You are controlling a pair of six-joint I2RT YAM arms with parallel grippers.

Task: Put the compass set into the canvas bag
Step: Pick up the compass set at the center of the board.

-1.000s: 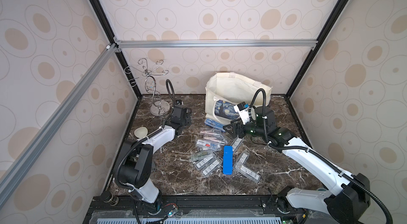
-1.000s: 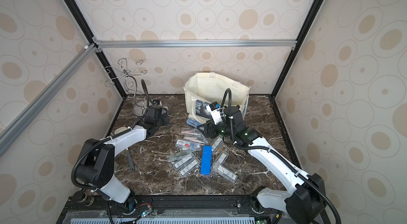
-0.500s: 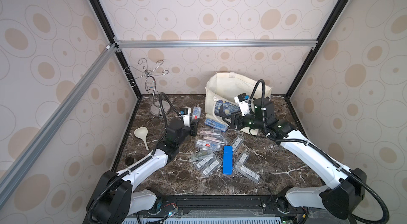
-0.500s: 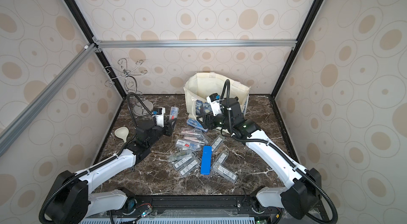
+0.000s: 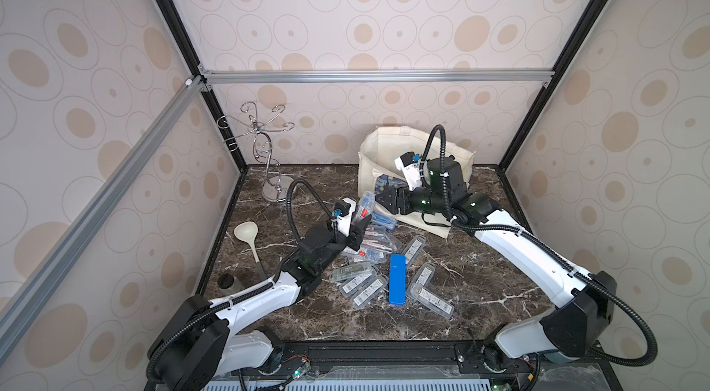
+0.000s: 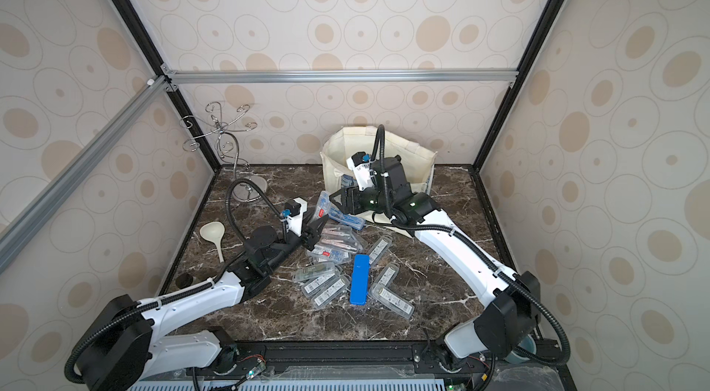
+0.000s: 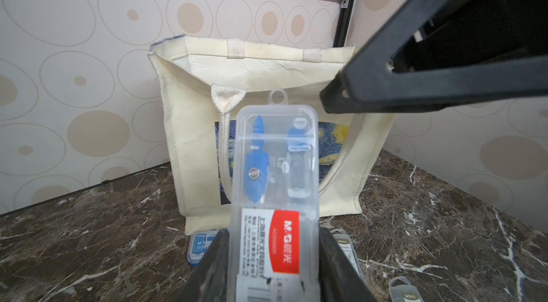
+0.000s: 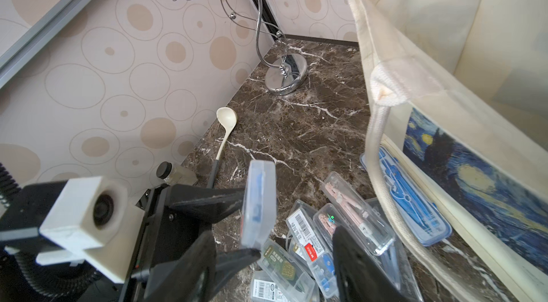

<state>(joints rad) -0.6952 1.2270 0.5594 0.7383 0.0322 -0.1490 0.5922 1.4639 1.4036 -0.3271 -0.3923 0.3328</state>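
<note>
My left gripper (image 7: 274, 242) is shut on a compass set (image 7: 275, 167), a clear plastic case with a blue compass and a red label. It holds the case upright above the table, in front of the canvas bag (image 7: 267, 78). In both top views the held compass set (image 5: 365, 204) (image 6: 322, 205) sits just left of the bag (image 5: 384, 147) (image 6: 345, 147). The bag stands open at the back. My right gripper (image 5: 384, 199) (image 8: 272, 256) hangs open by the bag's printed front, beside the held case (image 8: 258, 202), nothing between its fingers.
Several more clear compass cases (image 5: 365, 254) and a blue case (image 5: 397, 279) lie mid-table. Another blue-compass case (image 5: 384, 218) rests at the bag's foot. A wire stand (image 5: 269, 162), a cream ladle (image 5: 248, 235) and a small dark jar (image 5: 228, 281) are along the left wall.
My left arm swung from the wire stand to mid-table and now carries the compass set rightward, nearer the bag. My right gripper rose slightly toward the bag front.
</note>
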